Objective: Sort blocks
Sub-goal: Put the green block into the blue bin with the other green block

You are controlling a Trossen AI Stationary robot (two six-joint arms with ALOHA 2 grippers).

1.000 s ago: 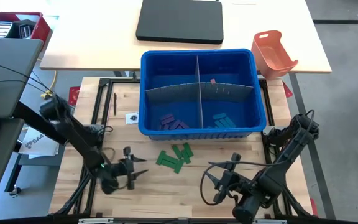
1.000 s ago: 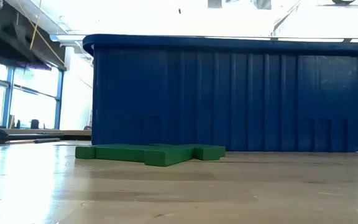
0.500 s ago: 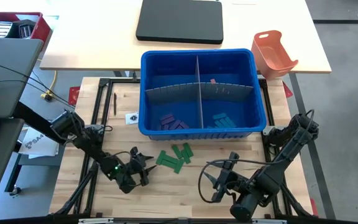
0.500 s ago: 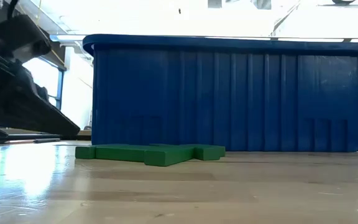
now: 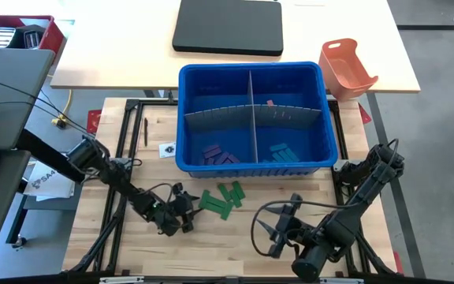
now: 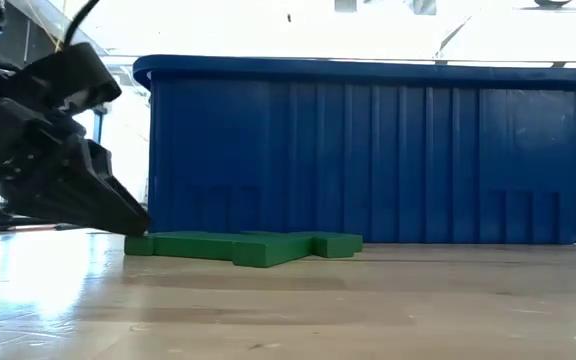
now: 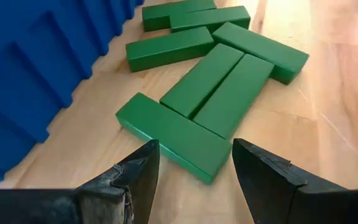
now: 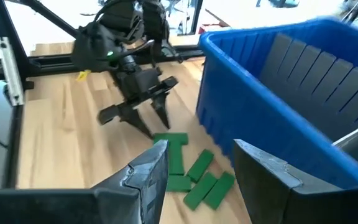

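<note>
Several green blocks [image 5: 221,197] lie flat in a loose cluster on the wooden table, just in front of the blue bin [image 5: 251,75]. My left gripper [image 5: 186,211] is open and low over the table at the cluster's left end; in the left wrist view its fingers [image 7: 135,177] flank the near end of the closest green block [image 7: 169,134] without touching it. Inside the bin, purple blocks [image 5: 219,154] lie left of the grey divider [image 5: 252,118], and a pink block and blue blocks [image 5: 282,151] right of it. My right gripper [image 5: 276,229] hangs open, above the table's near right part.
The blue bin's wall [image 6: 368,150] stands right behind the green blocks [image 6: 243,245]. An orange tray [image 5: 345,67] and a black pad [image 5: 228,26] sit on the white table beyond. Bare wood lies along the near edge between the two arms.
My left gripper has gone down and toward the table's right, from the near left part up to the left end of the green cluster, turning a little on the way. Its fingers stay open. The blocks have not moved.
</note>
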